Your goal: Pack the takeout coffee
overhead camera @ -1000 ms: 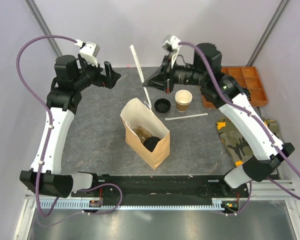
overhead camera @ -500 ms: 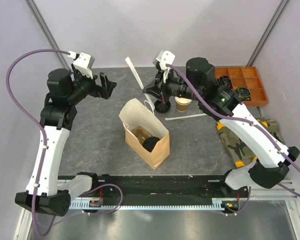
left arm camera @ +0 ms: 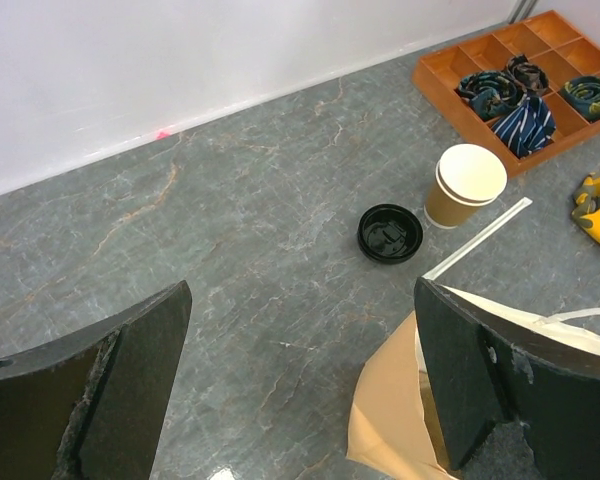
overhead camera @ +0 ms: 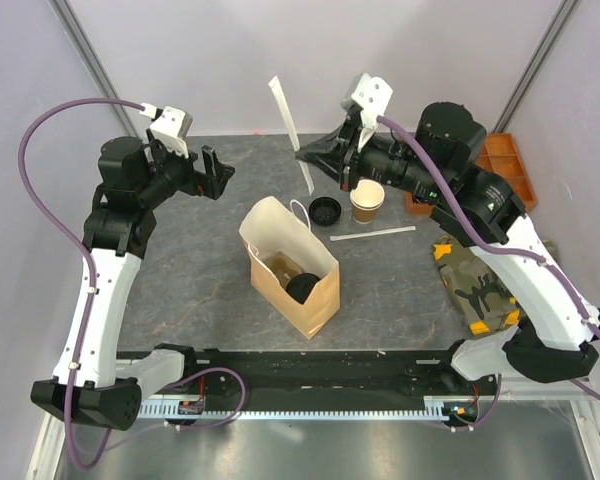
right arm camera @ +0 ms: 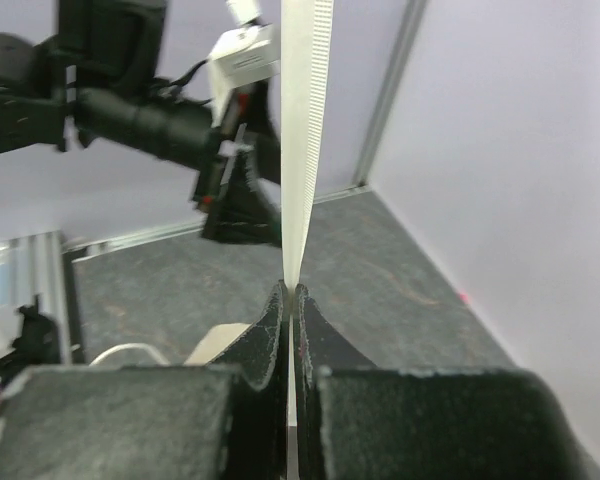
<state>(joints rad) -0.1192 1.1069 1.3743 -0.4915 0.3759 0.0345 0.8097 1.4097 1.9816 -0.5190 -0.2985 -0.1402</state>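
Right fingers (right arm camera: 284,306) clamped on long white paper strip (overhead camera: 290,130); left fingers (overhead camera: 216,168) spread wide, empty.
Open tan kraft-paper cup (overhead camera: 367,200) and round black plastic lid (overhead camera: 325,211) sit on table (overhead camera: 200,250) at 1 o'clock of tan paper bag (overhead camera: 292,265). Risk: thin pinch, strip may pivot and snag bag rim. Grey veined table looks slick; white walls close.

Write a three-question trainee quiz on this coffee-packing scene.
1. Fill in: the loose black lid lies beside the open ___.
2. The right end effector pinches: A) that lid, B) a thin white strip, C) nothing.
3. True or false: the left end effector is shut on that lid.
Key: 1 cup. 2 B. 3 false, it is open and empty.
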